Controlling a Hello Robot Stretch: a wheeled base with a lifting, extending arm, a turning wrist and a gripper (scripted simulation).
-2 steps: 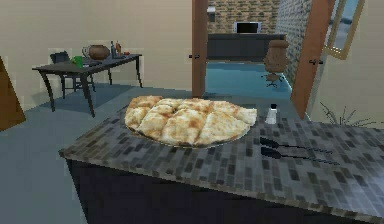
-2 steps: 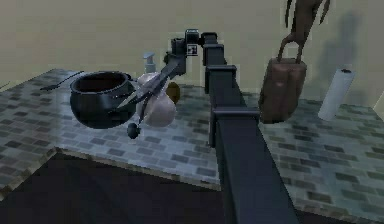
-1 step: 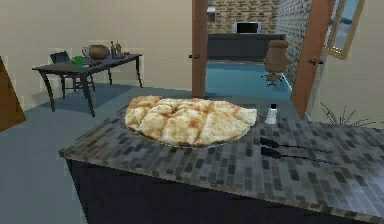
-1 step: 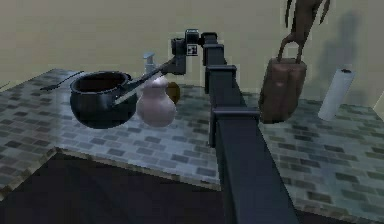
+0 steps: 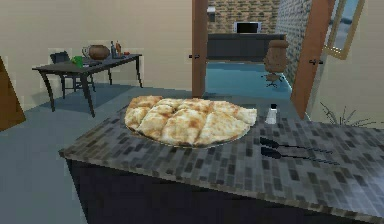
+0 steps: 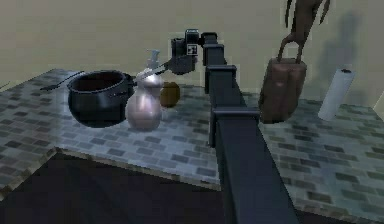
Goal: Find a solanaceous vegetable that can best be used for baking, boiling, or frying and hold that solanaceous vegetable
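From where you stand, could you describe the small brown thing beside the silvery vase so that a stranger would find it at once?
Start at the grey tiled counter in the arm side view, and find the big black pot with the silvery vase beside it. Just right of the vase is the small brown lump: rounded, dull, and far smaller than both.
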